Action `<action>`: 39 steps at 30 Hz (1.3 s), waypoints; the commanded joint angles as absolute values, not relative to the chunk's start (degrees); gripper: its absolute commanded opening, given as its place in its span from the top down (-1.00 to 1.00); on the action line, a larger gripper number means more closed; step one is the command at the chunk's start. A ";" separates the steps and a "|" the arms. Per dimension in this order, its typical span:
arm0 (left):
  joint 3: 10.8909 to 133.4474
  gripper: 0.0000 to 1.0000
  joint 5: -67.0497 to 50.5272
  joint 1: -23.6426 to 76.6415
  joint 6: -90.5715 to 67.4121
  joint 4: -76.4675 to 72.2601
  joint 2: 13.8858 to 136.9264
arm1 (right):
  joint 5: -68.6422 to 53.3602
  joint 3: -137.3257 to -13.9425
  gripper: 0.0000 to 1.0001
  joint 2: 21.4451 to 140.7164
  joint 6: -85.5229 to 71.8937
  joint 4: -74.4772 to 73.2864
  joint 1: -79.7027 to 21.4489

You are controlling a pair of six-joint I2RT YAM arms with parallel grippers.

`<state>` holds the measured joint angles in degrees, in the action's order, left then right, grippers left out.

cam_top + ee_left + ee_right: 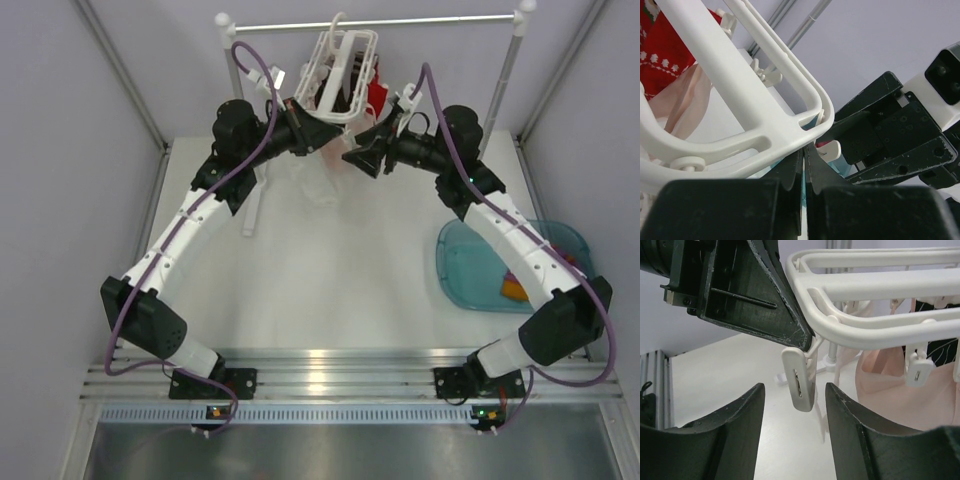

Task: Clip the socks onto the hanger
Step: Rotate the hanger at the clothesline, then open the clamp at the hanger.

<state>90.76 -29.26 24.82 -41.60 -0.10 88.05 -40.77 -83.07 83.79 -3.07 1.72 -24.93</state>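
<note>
The right tool [795, 390] has its jaws apart, with an empty white clip [799, 379] dangling between them and touching neither; it carries no sock. The left tool [804, 157] has its jaws pressed together at a corner of the hanger [875, 287], seemingly nipping the frame's rim to steady it. The hanger hangs tilted from the rail [400, 21] above the far edge of the surface [330, 290]. A pale pink sock [890, 385], a red sock [657, 55] and a dark striped sock [940, 346] already hang from it. By the right edge of the surface a blue tub [455, 272] holds an orange sock [513, 290] and something red beside it, too small to name. I judge the job partly done: several socks are up, at least one waits in the blue tub, and the clip at the right tool has nothing in it yet
</note>
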 commanded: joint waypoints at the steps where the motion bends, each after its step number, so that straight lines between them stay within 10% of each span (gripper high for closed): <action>1: 90.26 1.00 -30.67 24.61 -42.54 -3.60 88.16 | -39.20 -86.40 -0.02 84.29 3.33 2.64 -26.45; 11: 89.83 0.99 -32.43 24.35 -43.33 -4.56 88.24 | -36.65 -86.66 1.00 85.08 7.91 2.29 -26.89; 21: 86.84 -0.14 -31.99 24.26 -41.31 -7.65 84.20 | -35.69 -87.36 1.00 84.99 7.21 1.41 -27.42; 39: 89.38 -0.18 -29.81 25.75 -34.38 -5.82 84.90 | -34.72 -88.86 1.00 85.08 4.57 0.18 -28.04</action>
<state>86.61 -31.81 24.88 -38.72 -5.76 85.62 -34.54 -85.67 85.23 5.54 -0.93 -27.24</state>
